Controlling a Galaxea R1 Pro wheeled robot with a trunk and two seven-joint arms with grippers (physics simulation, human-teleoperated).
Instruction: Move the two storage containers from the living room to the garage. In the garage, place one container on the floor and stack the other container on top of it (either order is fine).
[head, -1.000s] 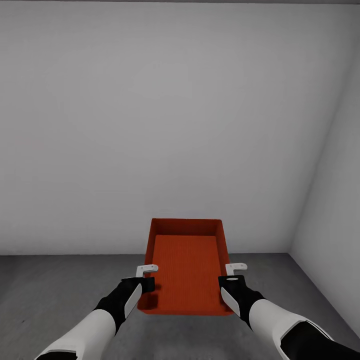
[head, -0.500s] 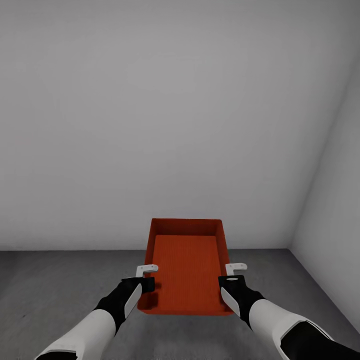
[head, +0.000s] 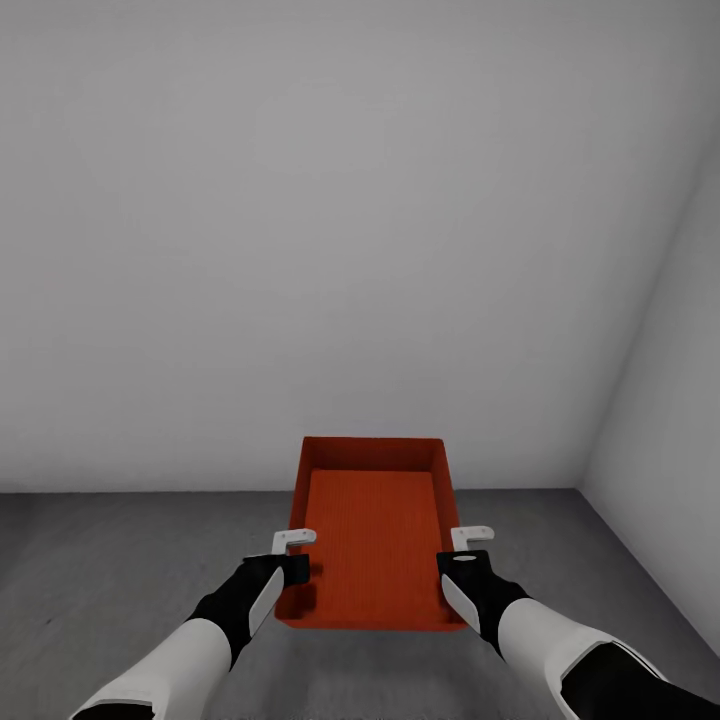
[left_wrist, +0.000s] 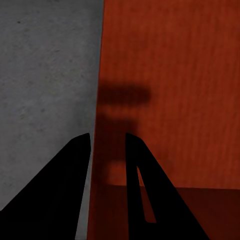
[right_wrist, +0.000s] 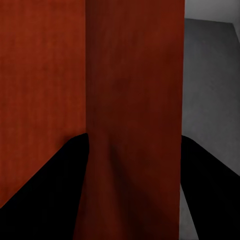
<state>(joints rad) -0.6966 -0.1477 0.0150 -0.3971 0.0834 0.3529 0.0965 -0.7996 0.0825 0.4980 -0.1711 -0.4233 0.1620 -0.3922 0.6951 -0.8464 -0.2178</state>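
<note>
I hold one orange-red storage container (head: 372, 535), open-topped and empty, level in front of me above the grey concrete floor (head: 120, 570). My left gripper (head: 297, 575) is shut on its left wall and my right gripper (head: 448, 572) is shut on its right wall. In the left wrist view the black fingers (left_wrist: 75, 170) straddle the container wall (left_wrist: 170, 75). In the right wrist view the wall (right_wrist: 132, 90) runs between the two dark fingers (right_wrist: 50, 180). The other container is out of view.
A plain white-grey wall (head: 330, 250) stands ahead and meets a second wall (head: 670, 380) in a corner at the right. Bare concrete floor (right_wrist: 212, 75) spreads beneath and to both sides of the container.
The whole view has shifted a little: the line where wall meets floor sits higher in the picture. The container and both arms keep the same place in the view.
</note>
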